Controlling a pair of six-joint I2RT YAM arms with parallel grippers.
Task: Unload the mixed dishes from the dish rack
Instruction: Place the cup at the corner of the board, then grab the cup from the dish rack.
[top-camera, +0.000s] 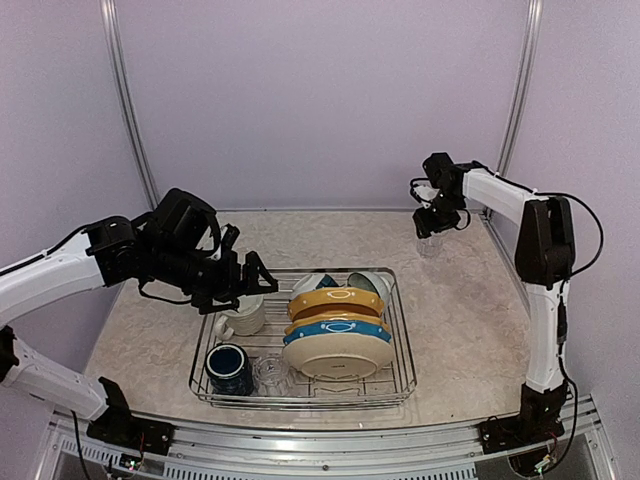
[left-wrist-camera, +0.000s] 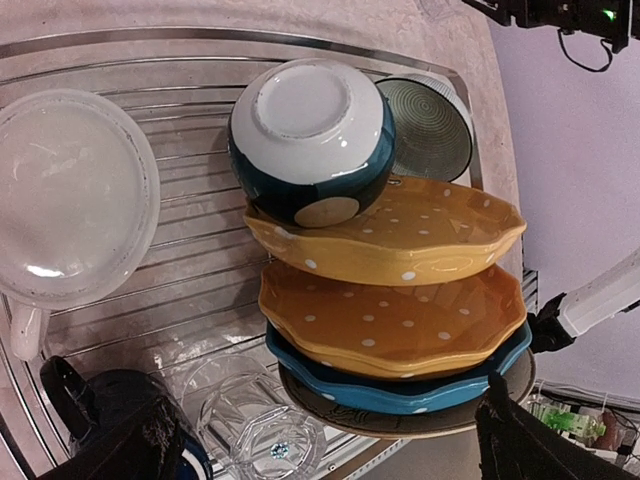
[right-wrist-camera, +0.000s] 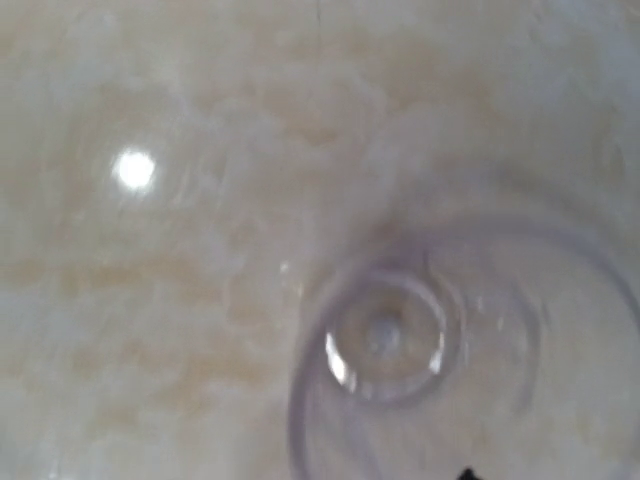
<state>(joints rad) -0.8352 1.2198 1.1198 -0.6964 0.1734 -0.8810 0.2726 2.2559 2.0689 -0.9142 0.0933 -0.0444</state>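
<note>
Tumbler at right wrist: a clear glass tumbler (right-wrist-camera: 385, 345) fills the lower right of the right wrist view, seen down through its mouth and blurred, with the marbled table (right-wrist-camera: 150, 300) behind it.
Right gripper: the right gripper (top-camera: 433, 226) sits directly over that tumbler at the table's far right, well apart from the rack; I cannot tell whether its jaws grip the glass.
Left gripper: the left gripper (top-camera: 256, 277) hovers over the rack's left half, jaws spread wide, holding nothing.
Dish rack: the dish rack (top-camera: 300, 401) stands on the table between the arms.
Rack, right side: two mustard plates (left-wrist-camera: 400, 240), a blue-rimmed plate (left-wrist-camera: 400, 396) and a cream plate (top-camera: 335, 358) lean together on edge. A teal-and-white bowl (left-wrist-camera: 310, 140) sits base-up behind them, beside a ribbed grey bowl (left-wrist-camera: 430, 125).
Rack, left side: cream mug (top-camera: 244, 316), navy mug (top-camera: 230, 368), second tumbler (top-camera: 272, 373).
</note>
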